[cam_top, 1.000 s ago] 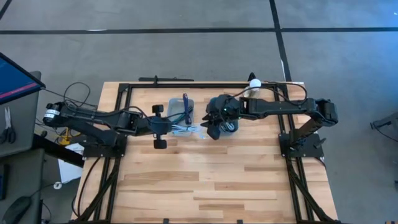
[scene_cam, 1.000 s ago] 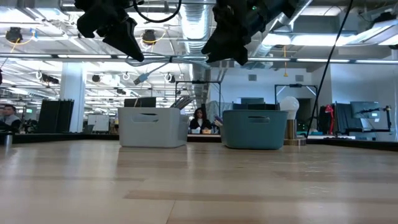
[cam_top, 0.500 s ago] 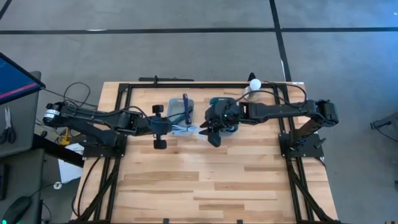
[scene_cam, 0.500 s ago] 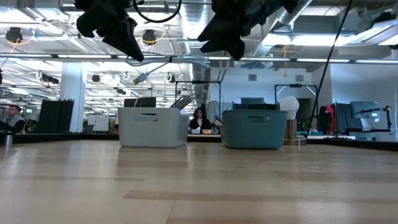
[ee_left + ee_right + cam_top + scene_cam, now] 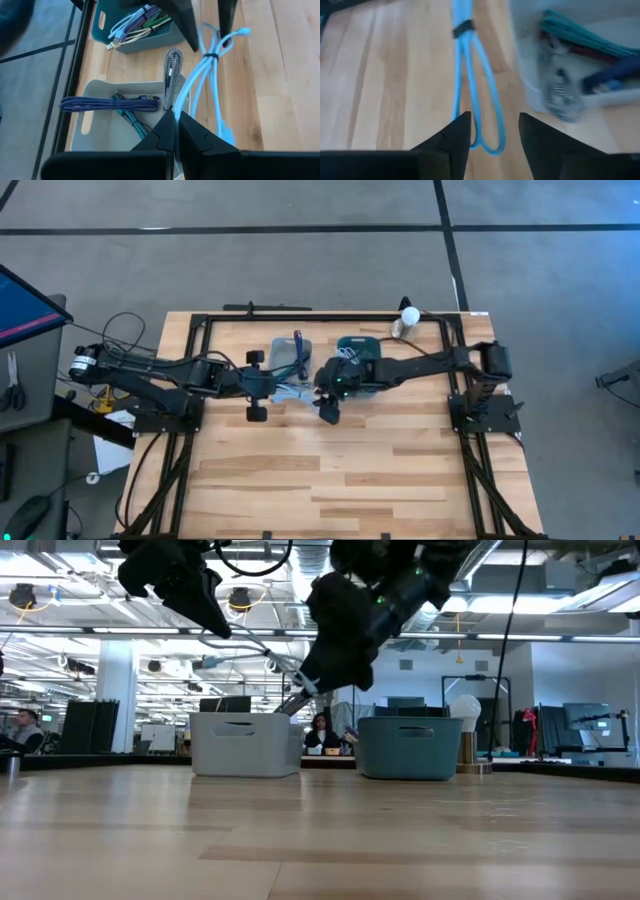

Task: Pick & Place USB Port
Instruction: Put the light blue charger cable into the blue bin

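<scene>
- Left wrist view: the left gripper (image 5: pixel 175 131), jaws pinched on the light blue cable (image 5: pixel 209 80), dangles it just beside the grey bin (image 5: pixel 95 130), seemingly as a hand-over.
- The right gripper (image 5: pixel 492 131), jaws apart, straddles the cable's loop at the left gripper's 3 o'clock in the high view, ready to close.
- The teal bin (image 5: pixel 352 343), at the grey bin's 3 o'clock, probably receives it.

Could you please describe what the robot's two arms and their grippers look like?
Both arms are dark, slender and jointed, with thin black cables running along them. The left gripper has black knob-like parts on either side. The right gripper shows small green lights near its wrist. Fingers are dark, wedge-shaped and pointed.
</scene>
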Robot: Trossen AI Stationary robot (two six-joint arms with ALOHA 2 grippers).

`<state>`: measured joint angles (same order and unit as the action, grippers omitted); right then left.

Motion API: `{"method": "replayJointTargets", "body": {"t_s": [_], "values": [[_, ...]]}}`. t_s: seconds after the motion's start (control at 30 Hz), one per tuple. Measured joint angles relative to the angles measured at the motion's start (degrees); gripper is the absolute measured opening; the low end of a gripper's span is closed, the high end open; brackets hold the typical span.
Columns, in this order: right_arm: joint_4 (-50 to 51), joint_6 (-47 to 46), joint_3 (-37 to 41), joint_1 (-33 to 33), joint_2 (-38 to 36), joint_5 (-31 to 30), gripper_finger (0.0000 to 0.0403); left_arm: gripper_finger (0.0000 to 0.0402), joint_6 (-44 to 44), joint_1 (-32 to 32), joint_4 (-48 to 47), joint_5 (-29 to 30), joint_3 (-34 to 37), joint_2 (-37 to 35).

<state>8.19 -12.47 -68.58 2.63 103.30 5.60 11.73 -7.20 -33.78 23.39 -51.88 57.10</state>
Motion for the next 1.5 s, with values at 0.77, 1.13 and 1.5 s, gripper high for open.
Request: {"method": "replayJointTargets", "body": {"t_s": [0.77, 1.13, 1.5], "values": [[0.7, 7.8, 0.0, 0.5, -7.7, 3.0, 0.0002, 0.0051, -0.4, 0.0, 4.9, -0.3, 0.0, -0.1], [3.7, 8.1, 0.0, 0.8, -7.7, -1.9, 0.0001, 0.0178, -0.4, 0.0, 8.1, -1.4, 0.0, -0.1], [12.6, 7.9, 0.0, 2.7, -8.0, -7.5, 0.0, 0.0193, 0.0, 0.0, 10.4, -0.8, 0.0, 0.0]]}}
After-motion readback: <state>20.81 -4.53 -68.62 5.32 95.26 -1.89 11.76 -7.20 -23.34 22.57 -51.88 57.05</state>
